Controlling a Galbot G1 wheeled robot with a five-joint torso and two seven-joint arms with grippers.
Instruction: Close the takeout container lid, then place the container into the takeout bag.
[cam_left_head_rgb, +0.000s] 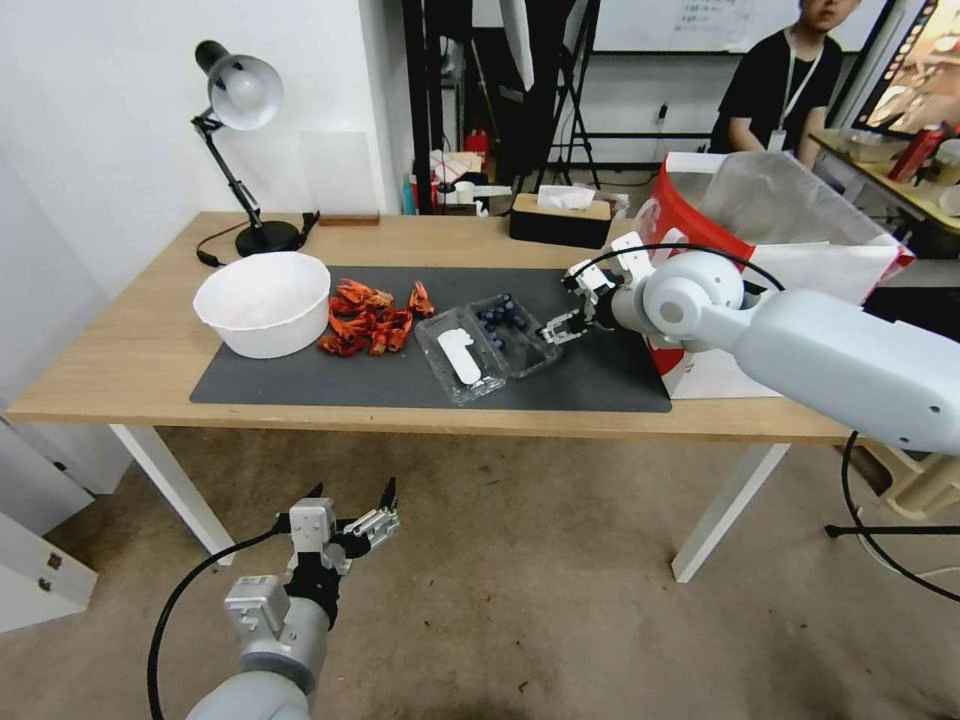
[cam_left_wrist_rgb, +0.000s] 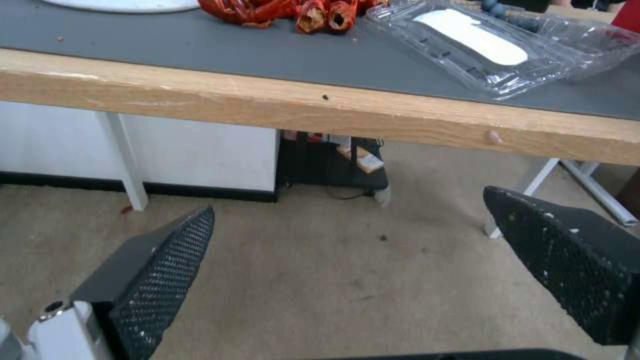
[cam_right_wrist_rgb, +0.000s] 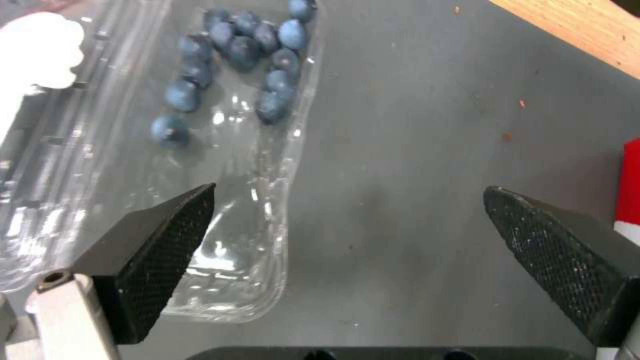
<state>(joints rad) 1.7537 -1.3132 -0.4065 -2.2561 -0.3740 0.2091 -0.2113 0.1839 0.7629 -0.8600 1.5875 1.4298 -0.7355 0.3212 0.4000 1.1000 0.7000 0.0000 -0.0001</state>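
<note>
A wooden table (cam_left_head_rgb: 120, 385) carries a dark mat (cam_left_head_rgb: 600, 375). On the mat the takeout container (cam_left_head_rgb: 512, 330) lies open, its lid (cam_left_head_rgb: 455, 358) folded flat with a white label showing no readable writing. The right gripper (cam_left_head_rgb: 572, 305), fingers spread, hovers beside the container's edge, blueberries (cam_right_wrist_rgb: 233, 65) close in its wrist view. The takeout bag (cam_left_head_rgb: 760, 250) stands right of it. The left gripper (cam_left_head_rgb: 352, 500) hangs spread below the table edge.
</note>
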